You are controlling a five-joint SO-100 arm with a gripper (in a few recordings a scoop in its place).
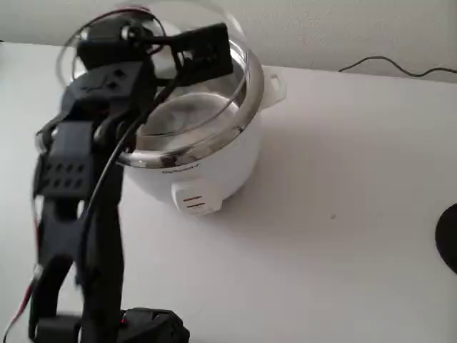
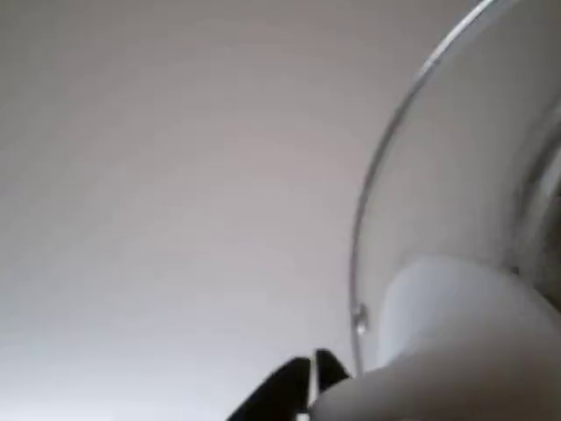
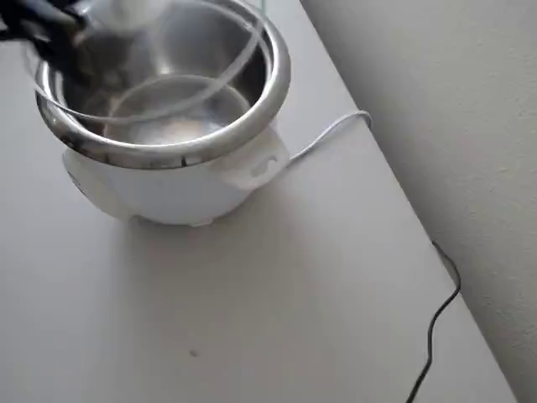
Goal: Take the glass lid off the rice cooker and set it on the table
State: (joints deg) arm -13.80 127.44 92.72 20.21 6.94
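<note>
white table [image 1: 343, 214] | end effector [image 3: 50, 29] clamps glass lid [image 1: 214, 107] knob, lid tilted above rice cooker [image 1: 207, 171]

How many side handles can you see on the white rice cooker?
1 in both the overhead and fixed views: a small white side handle on the squat round white rice cooker, facing the wall. A second may be hidden by the black arm.

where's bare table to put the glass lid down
Widest bare patch of table: right of the rice cooker in the fixed view, before the dark object at the edge. Crowded left, where the arm holds the glass lid lifted.
</note>
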